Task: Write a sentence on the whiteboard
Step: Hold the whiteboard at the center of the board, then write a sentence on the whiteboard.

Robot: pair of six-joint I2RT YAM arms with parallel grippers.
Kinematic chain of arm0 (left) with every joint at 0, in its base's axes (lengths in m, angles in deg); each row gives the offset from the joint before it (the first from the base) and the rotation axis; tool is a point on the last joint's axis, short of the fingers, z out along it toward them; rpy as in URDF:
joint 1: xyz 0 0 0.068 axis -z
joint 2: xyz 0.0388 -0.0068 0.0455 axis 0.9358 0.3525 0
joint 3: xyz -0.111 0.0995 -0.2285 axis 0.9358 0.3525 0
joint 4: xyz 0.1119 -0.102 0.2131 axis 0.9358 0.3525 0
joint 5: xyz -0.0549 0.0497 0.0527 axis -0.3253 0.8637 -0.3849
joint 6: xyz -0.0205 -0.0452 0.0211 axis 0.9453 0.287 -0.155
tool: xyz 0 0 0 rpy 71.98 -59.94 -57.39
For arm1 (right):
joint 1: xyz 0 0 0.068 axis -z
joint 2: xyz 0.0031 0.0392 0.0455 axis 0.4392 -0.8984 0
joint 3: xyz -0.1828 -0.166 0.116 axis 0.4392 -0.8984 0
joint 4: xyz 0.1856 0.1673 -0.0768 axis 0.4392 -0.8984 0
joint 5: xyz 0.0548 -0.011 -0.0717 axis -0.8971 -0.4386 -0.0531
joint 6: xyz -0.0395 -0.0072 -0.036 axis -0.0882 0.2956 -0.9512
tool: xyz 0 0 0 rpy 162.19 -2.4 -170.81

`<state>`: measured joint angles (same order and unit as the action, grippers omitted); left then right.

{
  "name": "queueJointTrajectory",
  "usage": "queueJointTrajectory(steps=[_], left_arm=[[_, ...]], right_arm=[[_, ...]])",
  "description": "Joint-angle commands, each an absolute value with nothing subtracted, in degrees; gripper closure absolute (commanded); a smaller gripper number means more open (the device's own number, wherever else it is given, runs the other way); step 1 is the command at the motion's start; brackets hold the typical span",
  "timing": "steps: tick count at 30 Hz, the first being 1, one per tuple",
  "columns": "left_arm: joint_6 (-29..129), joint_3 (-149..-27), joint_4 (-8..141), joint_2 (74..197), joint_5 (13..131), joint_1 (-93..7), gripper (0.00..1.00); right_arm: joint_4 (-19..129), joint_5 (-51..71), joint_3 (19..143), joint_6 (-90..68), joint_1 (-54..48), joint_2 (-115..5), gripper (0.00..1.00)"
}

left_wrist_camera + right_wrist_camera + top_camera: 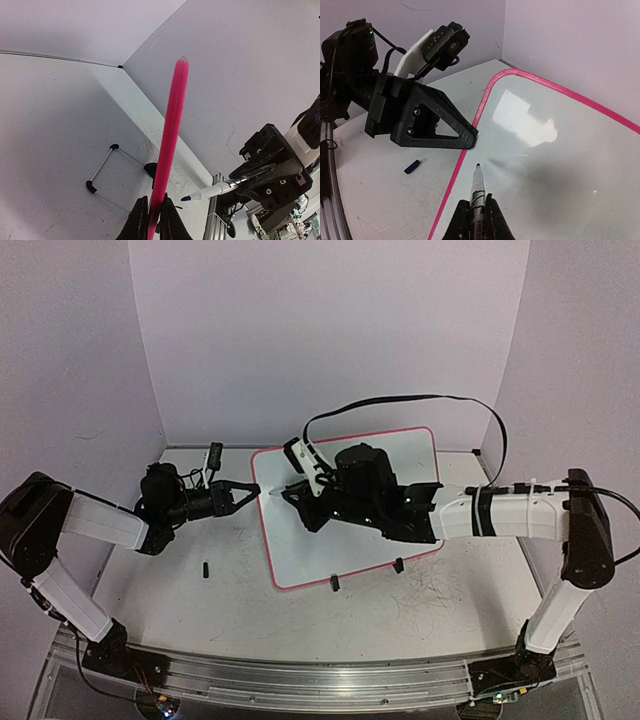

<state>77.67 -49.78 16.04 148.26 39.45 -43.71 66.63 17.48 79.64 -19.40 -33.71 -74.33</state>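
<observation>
Whiteboard (pixel 300 545) blank; writing not begun. Left gripper (pixel 154 212) pinches its rim (pixel 455 175). Right gripper (pixel 476 212) clamps marker (pixel 479 187), tip just ahead, beside that rim. Next: lower tip, start first stroke.

Whiteboard (pixel 310 550) glossy white, rimmed in pink-red; clip feet (pixel 334 584) black. Desk (pixel 430 610) grey-white, marked with faint scribbles. Marker (pixel 478 185) white-barrelled, black-tipped.
</observation>
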Motion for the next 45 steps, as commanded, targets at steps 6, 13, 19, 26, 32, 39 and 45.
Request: queueJointTrajectory(steps=[6, 13, 19, 26, 32, 39, 45], left_arm=[[76.9, -51.2, 12.6, 149.1, 38.1, -44.0, 0.97], [76.0, -50.8, 12.4, 149.3, 37.6, -44.0, 1.00], [75.0, -50.6, 12.4, 149.5, 37.5, -44.0, 1.00], [74.7, -50.5, 12.4, 149.5, 37.3, -44.0, 1.00], [74.9, -50.5, 12.4, 149.5, 36.9, -44.0, 1.00], [75.1, -50.6, 12.4, 149.8, 36.6, -44.0, 1.00], [75.2, -50.7, 12.4, 150.0, 36.5, -44.0, 1.00]], right_arm=[[71.3, 20.9, 79.2, -20.3, -34.6, -74.6, 1.00], [72.3, 21.5, 78.6, -20.1, -34.6, -75.0, 1.00], [74.9, 23.8, 77.6, -20.5, -34.7, -73.8, 1.00], [76.7, 25.2, 78.5, -20.6, -34.7, -74.5, 1.00], [77.2, 26.1, 79.3, -20.3, -34.6, -75.7, 1.00], [78.2, 27.0, 79.5, -20.4, -34.6, -76.0, 1.00], [79.5, 27.6, 79.0, -20.5, -34.6, -75.6, 1.00]])
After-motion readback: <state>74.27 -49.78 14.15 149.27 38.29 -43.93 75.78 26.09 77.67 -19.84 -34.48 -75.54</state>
